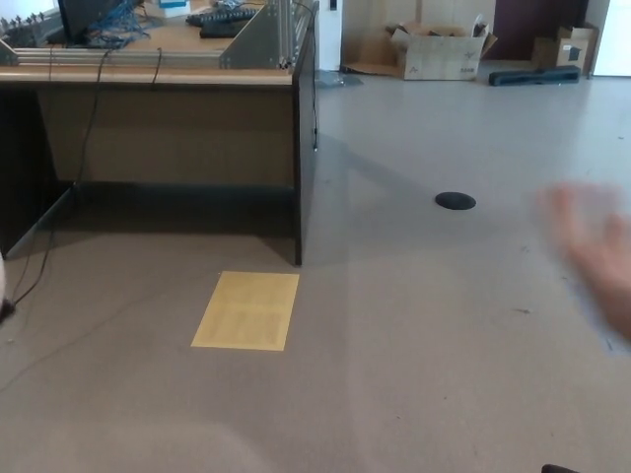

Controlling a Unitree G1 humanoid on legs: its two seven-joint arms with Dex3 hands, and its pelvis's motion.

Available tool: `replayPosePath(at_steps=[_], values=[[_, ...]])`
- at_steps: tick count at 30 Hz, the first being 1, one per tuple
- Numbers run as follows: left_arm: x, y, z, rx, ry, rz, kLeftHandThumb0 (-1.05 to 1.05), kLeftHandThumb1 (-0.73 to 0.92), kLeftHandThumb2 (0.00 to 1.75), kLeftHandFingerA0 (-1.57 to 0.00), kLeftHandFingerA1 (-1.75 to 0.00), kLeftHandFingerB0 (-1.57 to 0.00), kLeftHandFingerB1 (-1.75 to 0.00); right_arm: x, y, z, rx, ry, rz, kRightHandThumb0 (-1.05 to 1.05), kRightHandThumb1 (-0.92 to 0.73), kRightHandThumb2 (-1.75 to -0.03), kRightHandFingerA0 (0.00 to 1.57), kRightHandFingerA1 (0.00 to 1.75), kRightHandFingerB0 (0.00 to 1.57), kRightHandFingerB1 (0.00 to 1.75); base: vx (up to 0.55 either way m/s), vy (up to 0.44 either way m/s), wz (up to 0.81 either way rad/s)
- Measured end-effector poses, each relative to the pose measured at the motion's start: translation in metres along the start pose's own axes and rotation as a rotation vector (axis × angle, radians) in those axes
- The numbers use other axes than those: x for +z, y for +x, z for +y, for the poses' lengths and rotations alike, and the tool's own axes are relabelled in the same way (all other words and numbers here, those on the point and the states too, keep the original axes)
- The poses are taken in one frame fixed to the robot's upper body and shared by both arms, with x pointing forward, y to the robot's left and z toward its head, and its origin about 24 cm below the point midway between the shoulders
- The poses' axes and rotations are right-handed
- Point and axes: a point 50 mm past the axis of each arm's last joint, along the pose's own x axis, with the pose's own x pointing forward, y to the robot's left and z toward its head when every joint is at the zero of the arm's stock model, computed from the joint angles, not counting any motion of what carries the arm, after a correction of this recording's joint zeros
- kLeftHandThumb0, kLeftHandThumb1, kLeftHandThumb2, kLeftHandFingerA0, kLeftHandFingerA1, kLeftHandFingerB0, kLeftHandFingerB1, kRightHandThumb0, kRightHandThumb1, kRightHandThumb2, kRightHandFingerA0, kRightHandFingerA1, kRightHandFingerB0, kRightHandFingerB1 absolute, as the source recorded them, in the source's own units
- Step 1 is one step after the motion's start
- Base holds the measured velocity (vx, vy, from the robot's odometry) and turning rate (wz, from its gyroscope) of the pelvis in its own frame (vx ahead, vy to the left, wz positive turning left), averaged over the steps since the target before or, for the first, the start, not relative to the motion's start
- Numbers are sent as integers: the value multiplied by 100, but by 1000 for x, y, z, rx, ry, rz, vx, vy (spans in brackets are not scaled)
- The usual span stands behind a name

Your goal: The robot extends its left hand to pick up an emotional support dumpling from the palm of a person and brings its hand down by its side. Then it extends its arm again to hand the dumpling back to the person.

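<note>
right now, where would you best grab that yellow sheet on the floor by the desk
Take the yellow sheet by its near short edge, coming in low from the robot's side. It lies flat on the floor, so a grip from above probably finds nothing to close on; lift an edge first.

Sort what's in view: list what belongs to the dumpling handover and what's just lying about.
For the job:
- person's hand, blurred, at the right edge
- white sliver at the left edge, possibly the dumpling; too little shows to tell

Lying about:
- desk
- yellow sheet on the floor
- black floor disc
- cardboard box at the back
</note>
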Motion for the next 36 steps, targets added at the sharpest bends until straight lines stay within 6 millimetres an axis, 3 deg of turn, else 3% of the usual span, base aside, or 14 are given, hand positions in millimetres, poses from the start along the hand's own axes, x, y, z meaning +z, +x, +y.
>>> replayPosePath(at_steps=[7, 12, 14, 15, 19, 20, 26, 27, 36], values=[[41, 30, -25, -65, 108, -79, -14, 85, 68, -80, -140, -82, -85, 0, 0, 0, -1, 2, -1, -56, -57, -58, 71, 44, 36, 32, 0, 0, 0], [53, 47, -44, -106, 181, -78, -14, 85, 70, -82, -145, -85, -87, 0, 0, 0, -2, 3, 0, -55, -58, -58, 71, 44, 36, 32, 0, 0, 0], [55, 62, -61, -153, 240, -58, -15, 84, 68, -78, -144, -86, -83, 0, 0, 0, -2, 2, 0, -55, -58, -58, 70, 44, 36, 32, 0, 0, 0], [55, 62, -61, -153, 240, -58, -11, 82, 70, -79, -148, -86, -84, 0, 0, 0, -2, 2, 0, -55, -58, -58, 70, 44, 36, 32, 0, 0, 0], [52, 83, -91, -229, 355, -14, -12, 82, 68, -81, -153, -84, -89, 1, 0, 0, -1, 2, -2, -54, -59, -58, 72, 44, 35, 32, 0, 0, 0], [52, 89, -101, -254, 391, -5, -9, 79, 73, -84, -149, -83, -97, 1, 0, 0, -1, 1, -3, -56, -57, -58, 72, 45, 35, 32, 0, 0, 0], [45, 113, -141, -337, 570, 56, -9, 76, 72, -88, -135, -87, -91, 2, 1, 1, 0, 0, -8, -58, -57, -58, 73, 45, 36, 32, 0, 0, 0], [44, 116, -144, -345, 589, 63, -12, 72, 76, -90, -145, -88, -95, 3, 1, 1, 1, 0, -10, -58, -57, -58, 72, 44, 36, 32, 0, 0, 0], [23, 133, -191, -517, 831, 112, -15, 70, 78, -84, -152, -88, -99, 7, 4, 2, 7, -4, -19, -57, -58, -58, 74, 44, 35, 32, 0, 0, 0]])
